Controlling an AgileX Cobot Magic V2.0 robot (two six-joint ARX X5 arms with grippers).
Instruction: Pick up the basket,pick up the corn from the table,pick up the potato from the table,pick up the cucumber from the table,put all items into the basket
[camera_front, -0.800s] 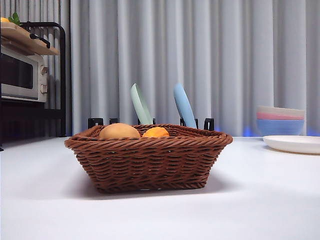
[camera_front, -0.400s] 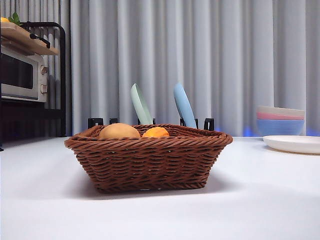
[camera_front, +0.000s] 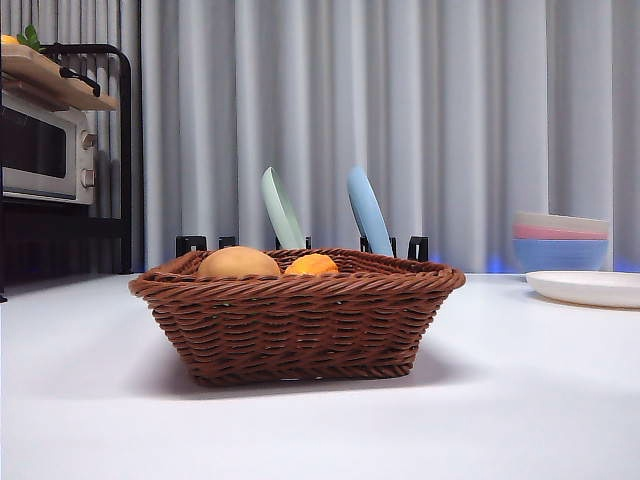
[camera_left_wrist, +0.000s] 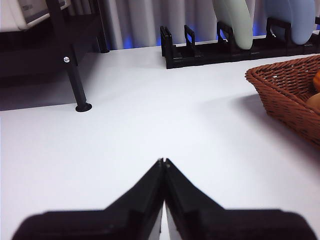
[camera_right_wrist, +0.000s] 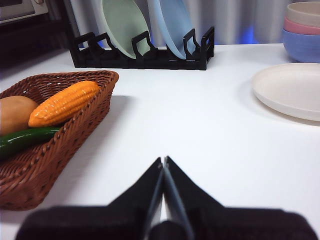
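Note:
The dark-brown wicker basket (camera_front: 300, 315) stands on the white table (camera_front: 520, 400) in the middle of the front view. Inside it lie the tan potato (camera_front: 238, 263), the orange corn (camera_front: 312, 265) and the dark-green cucumber (camera_right_wrist: 22, 140), which only the right wrist view shows. There the corn (camera_right_wrist: 64, 103) rests against the basket (camera_right_wrist: 75, 130) wall beside the potato (camera_right_wrist: 14, 114). My right gripper (camera_right_wrist: 163, 159) is shut and empty over bare table beside the basket. My left gripper (camera_left_wrist: 163, 161) is shut and empty too, off the basket (camera_left_wrist: 287, 95)'s other side.
A black rack (camera_front: 300, 244) with a pale green plate (camera_front: 282, 208) and a blue plate (camera_front: 368, 210) stands behind the basket. A white plate (camera_front: 590, 287) and stacked bowls (camera_front: 560, 240) sit at the right. A shelf with a toaster oven (camera_front: 45, 150) stands at the far left.

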